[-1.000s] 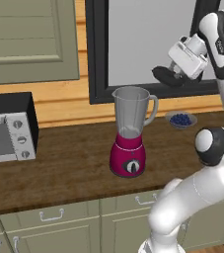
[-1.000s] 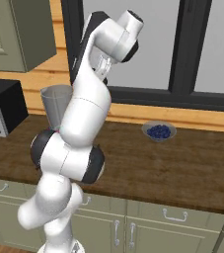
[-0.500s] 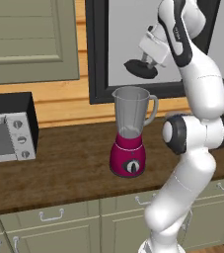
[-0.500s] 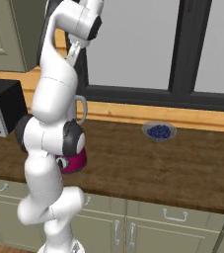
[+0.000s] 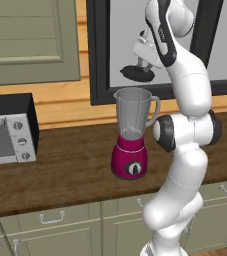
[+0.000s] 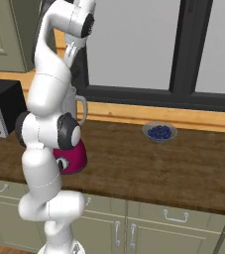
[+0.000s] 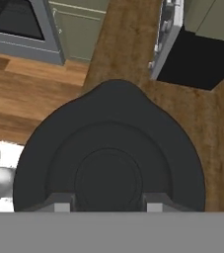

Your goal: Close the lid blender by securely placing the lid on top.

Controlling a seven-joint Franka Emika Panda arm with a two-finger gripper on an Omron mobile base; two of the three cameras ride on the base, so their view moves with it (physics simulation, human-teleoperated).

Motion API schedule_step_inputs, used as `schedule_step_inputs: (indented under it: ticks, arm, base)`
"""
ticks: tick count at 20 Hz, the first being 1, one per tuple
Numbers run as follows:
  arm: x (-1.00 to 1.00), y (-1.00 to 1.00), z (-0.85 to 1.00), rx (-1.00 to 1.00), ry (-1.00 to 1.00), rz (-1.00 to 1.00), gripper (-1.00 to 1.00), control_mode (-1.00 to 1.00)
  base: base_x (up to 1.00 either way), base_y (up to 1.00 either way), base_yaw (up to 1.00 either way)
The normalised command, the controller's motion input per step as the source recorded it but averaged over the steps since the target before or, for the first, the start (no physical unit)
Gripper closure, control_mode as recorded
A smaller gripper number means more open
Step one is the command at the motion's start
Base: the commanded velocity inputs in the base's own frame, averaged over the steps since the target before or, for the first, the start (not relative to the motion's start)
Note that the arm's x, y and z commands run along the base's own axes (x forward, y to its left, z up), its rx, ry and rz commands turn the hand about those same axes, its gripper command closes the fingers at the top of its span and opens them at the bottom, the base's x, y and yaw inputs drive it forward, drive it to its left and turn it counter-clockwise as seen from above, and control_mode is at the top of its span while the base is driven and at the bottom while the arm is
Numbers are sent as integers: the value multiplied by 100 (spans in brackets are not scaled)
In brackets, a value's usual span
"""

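On the far left of the left base view, the toaster oven (image 5: 7, 131) is sitting on the wooden surface (image 5: 65, 165), playing no part in the task. Moving right, the blender (image 5: 131, 134) is standing upright on that surface, its magenta base and black dial facing forward and its clear jar open at the top.

The change is happening just above it. A second ago the arm was holding the lid well off to the right, out over the bowl of blueberries; half a second ago it was already swinging in toward the jar. Now the lid (image 5: 138, 74) is hanging in the air above the jar's mouth, slightly to the right of centre, with a clear gap showing between its underside and the rim. The pincer (image 5: 144, 62) is gripping it from above, closed on the raised centre. In the hand view the two fingertips (image 7: 59, 201) are pressing in on either side of that raised knob, and the lid (image 7: 108, 160) is covering the jar beneath it.

Judging from this, the carry is nearly finishing and the placing is just beginning: the lid is needing a small shift left to centre over the mouth, then a straight lowering until it seats. Coming down off-centre is the risk, since the lid could catch the rim or the spout.

Further right, in the right base view, the blueberry bowl (image 6: 159, 132) is resting on the surface, well apart from the blender (image 6: 70, 144).
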Motion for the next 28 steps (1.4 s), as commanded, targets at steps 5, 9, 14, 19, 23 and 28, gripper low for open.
schedule_step_inputs:
  ticks: [5, 9, 14, 19, 23, 28]
  arm:
    - [0, 18, -29, 0, -2, 0, 100, -100]
    - [-4, 10, -35, -5, 0, 0, 100, -100]
    - [-7, 0, -20, -9, 0, 0, 100, -100]
    - [-2, 0, -22, -8, 0, 0, 100, -100]
    - [-8, 0, -12, -5, 0, 0, 100, -100]
    - [-9, 1, 0, 0, 0, 0, 100, -100]
  base:
    - [0, 0, 0]
    - [0, 0, 0]
    - [0, 0, 0]
    - [0, 0, 0]
    - [0, 0, 0]
    - [0, 0, 0]
